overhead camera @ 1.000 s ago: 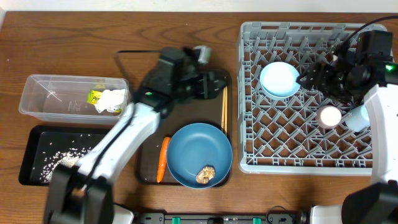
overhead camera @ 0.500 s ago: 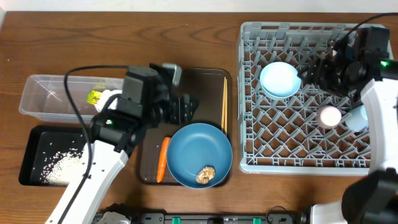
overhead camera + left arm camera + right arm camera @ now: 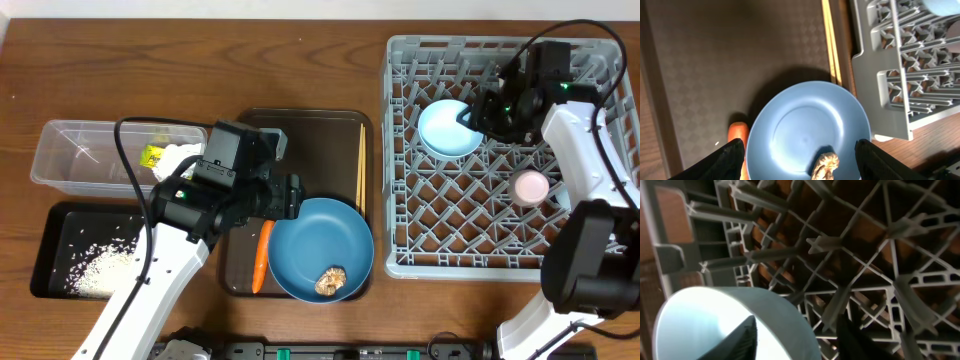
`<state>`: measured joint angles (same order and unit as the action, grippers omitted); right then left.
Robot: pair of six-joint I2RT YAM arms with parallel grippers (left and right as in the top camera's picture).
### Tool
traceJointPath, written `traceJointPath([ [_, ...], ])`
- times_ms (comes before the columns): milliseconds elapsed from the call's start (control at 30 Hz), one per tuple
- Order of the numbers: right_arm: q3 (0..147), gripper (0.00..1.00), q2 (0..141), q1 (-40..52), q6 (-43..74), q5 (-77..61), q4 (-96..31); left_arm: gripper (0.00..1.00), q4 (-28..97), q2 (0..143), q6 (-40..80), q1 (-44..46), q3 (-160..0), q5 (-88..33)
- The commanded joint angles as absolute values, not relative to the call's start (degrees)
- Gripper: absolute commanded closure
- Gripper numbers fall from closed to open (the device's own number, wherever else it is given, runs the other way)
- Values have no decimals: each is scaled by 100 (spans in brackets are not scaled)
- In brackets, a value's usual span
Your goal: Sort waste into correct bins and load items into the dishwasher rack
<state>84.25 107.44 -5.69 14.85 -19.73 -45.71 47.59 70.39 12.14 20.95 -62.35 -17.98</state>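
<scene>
The large blue plate (image 3: 318, 243) lies on the dark-brown tray with the brown food lump (image 3: 330, 281) on it. My left gripper (image 3: 290, 197) hangs open over the plate (image 3: 805, 130); the lump (image 3: 824, 165) lies well below its fingers (image 3: 727, 160). An orange carrot (image 3: 261, 256) lies left of the plate, and the chopsticks (image 3: 361, 165) lie along the tray's right side. In the grey rack (image 3: 500, 255) stands the pale bowl (image 3: 447, 130). My right gripper (image 3: 478, 112) straddles its right rim (image 3: 790, 312), one finger inside, one outside with a small gap. The pink cup (image 3: 530, 186) stands in the rack.
At the left, a clear tub (image 3: 75, 150) holds the yellow-green wrapper (image 3: 152, 156) and crumpled white paper (image 3: 185, 160). Below it, the black tray (image 3: 55, 225) holds white rice (image 3: 95, 265). The left arm's cable loops over the tub.
My left gripper came forward from the tray's back to the plate's left edge and opened wider. My right gripper moved left to the bowl's rim and its jaws narrowed.
</scene>
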Motion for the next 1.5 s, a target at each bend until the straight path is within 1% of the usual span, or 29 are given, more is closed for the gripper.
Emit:
traceJointPath([
  [0, 8453, 75, 10884, -517, 1581, -1942, -4560, 27, 4827, 7030, 1160, 2104, -6263, -1682],
  [33, 8453, 84, 10888, -517, 1584, -1900, -4567, 28, 4842, 7030, 1160, 2104, -6263, -1684],
  [100, 8453, 92, 10844, -519, 1575, -1859, -4563, 28, 4869, 7030, 1160, 2104, -6263, -1682],
  [133, 8458, 99, 10803, -519, 1562, -1815, -4565, 28, 4877, 7030, 1160, 2104, -6263, -1682],
  [267, 8468, 99, 10447, -502, 1433, -1728, -4589, 27, 4875, 7030, 1157, 2102, -6263, -1680],
  [400, 8468, 99, 9898, -351, 1404, -1173, -4692, 27, 4884, 7030, 1160, 2104, -6263, -1417],
  [467, 8468, 99, 9598, -178, 1396, -569, -4786, 27, 4904, 7030, 1160, 2102, -6263, -1197],
  [600, 8468, 99, 9124, 464, 1304, 784, -5024, 27, 4967, 7024, 1166, 2043, -6265, -823],
  [700, 8468, 99, 9065, 1127, 1343, 2121, -5216, 27, 4967, 6938, 1365, 1820, -6272, -827],
  [800, 8468, 99, 9198, 1776, 1619, 3531, -5360, 26, 4969, 6735, 1511, 1417, -6300, -829],
  [867, 8468, 99, 9325, 2106, 1721, 4195, -5343, 20, 4965, 6543, 1516, 1131, -6305, -829],
  [967, 8468, 99, 9590, 2432, 1907, 4971, -5288, 18, 4965, 6254, 1531, 786, -6305, -829],
  [1067, 8468, 99, 9887, 2561, 1973, 5312, -5151, 14, 4967, 6047, 1529, 574, -6305, -829],
  [1167, 8468, 99, 10226, 2541, 2121, 5983, -4982, 12, 4991, 5951, 1527, 510, -6302, -829],
  [1367, 8468, 99, 10422, 2447, 2110, 6829, -4882, 12, 5059, 5970, 1527, 510, -6302, -827],
  [1467, 8468, 99, 10422, 2438, 1817, 7354, -4744, 12, 5054, 6010, 1527, 510, -6302, -827],
])
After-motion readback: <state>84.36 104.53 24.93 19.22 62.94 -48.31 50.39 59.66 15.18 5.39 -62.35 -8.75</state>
